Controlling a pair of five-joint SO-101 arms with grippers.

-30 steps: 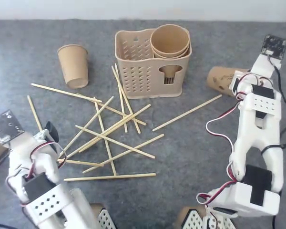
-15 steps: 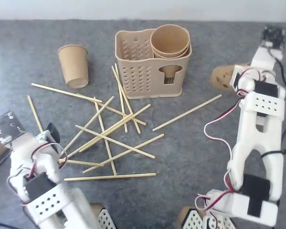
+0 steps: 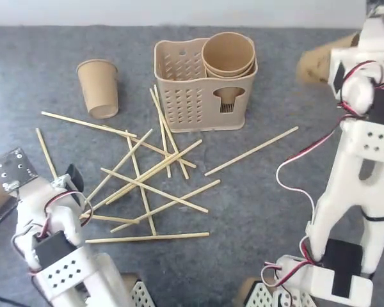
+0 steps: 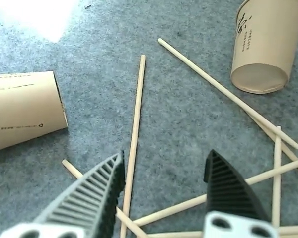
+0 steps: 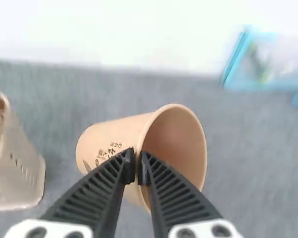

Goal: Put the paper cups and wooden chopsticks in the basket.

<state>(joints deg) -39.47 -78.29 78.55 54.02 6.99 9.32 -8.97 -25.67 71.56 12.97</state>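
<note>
My right gripper (image 5: 136, 159) is shut on the rim of a paper cup (image 5: 174, 139), one finger inside and one outside. That cup (image 3: 315, 62) hangs lifted on its side, to the right of the basket (image 3: 185, 96). Two stacked cups (image 3: 228, 54) sit in the basket. Another cup (image 3: 99, 86) lies on its side to the basket's left. Several wooden chopsticks (image 3: 144, 182) lie crossed in front of the basket. My left gripper (image 4: 166, 157) is open, low over one chopstick (image 4: 135, 134) at the pile's left edge. A further cup (image 4: 25, 111) lies on its side near it.
The grey table (image 3: 256, 211) has bare room between the two arms. One long chopstick (image 3: 251, 151) lies apart at the basket's front right. A blue-edged object (image 5: 268, 64) sits beyond the table's far edge.
The right arm has raised the cup off the table and carried it up and back. The left arm has barely shifted.
</note>
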